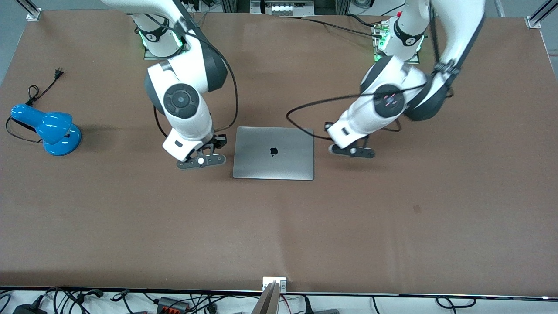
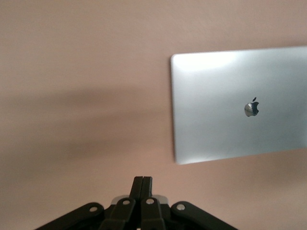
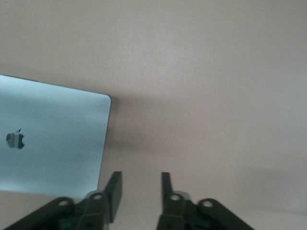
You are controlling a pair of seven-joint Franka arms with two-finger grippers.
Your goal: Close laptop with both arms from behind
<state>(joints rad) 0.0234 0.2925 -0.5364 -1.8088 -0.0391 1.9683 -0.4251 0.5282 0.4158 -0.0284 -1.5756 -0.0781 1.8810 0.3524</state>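
Observation:
The silver-grey laptop [image 1: 273,152] lies shut and flat in the middle of the table, lid up with the dark apple logo showing. It also shows in the left wrist view [image 2: 225,129] and the right wrist view [image 3: 53,139]. My right gripper [image 1: 201,161] is open and empty, over bare table just off the laptop's edge toward the right arm's end. My left gripper [image 1: 352,151] is shut and empty, over bare table just off the laptop's edge toward the left arm's end. Neither gripper touches the laptop. In the wrist views the left fingers [image 2: 139,187] press together and the right fingers [image 3: 114,184] stand apart.
A blue desk lamp [image 1: 48,128] lies on the table toward the right arm's end, its black cord and plug [image 1: 43,89] trailing toward the robots' bases. Brown table surface [image 1: 279,226] stretches from the laptop to the front edge. Cables lie past the table's front edge.

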